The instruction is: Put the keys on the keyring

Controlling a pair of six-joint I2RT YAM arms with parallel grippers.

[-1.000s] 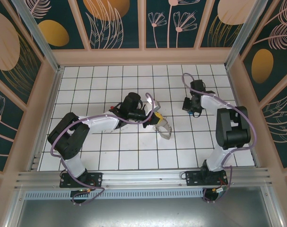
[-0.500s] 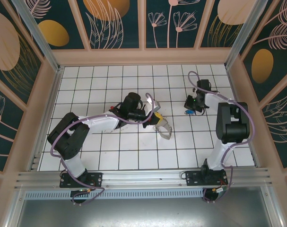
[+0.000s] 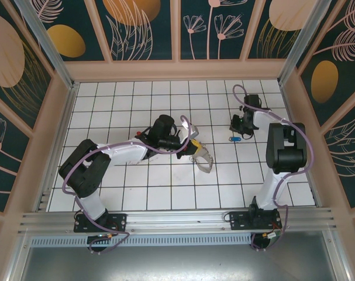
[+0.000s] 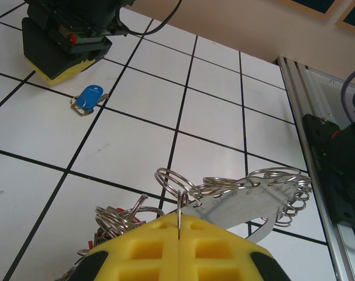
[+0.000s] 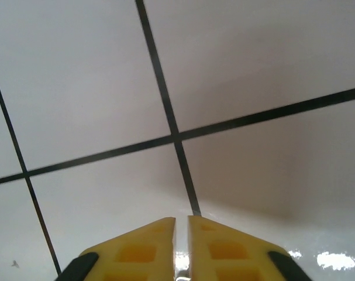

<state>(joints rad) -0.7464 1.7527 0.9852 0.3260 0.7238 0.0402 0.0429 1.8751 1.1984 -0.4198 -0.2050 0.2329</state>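
My left gripper (image 3: 195, 148) (image 4: 180, 218) is shut on one thin split ring of the keyring (image 3: 204, 159) (image 4: 253, 202), a grey metal strip fringed with silvery rings, hanging above the tiles mid-table. Red bits (image 4: 97, 239) that look like the keys' heads peek out among the rings at lower left. A small blue tag on a little ring (image 3: 235, 139) (image 4: 89, 98) lies loose on the floor. My right gripper (image 3: 238, 131) (image 4: 57, 69) (image 5: 181, 219) hovers just behind the tag, its yellow pads a narrow slit apart with only tile beyond them.
The white tiled floor (image 3: 136, 99) is ringed by low wooden walls (image 3: 177, 70). An aluminium rail (image 3: 177, 219) (image 4: 309, 152) runs along the near edge, close to the keyring.
The right gripper swung toward the back right; the blue tag appeared on the floor beneath it and stayed as the gripper drew back, jaws parting slightly. The left arm and keyring have not moved.
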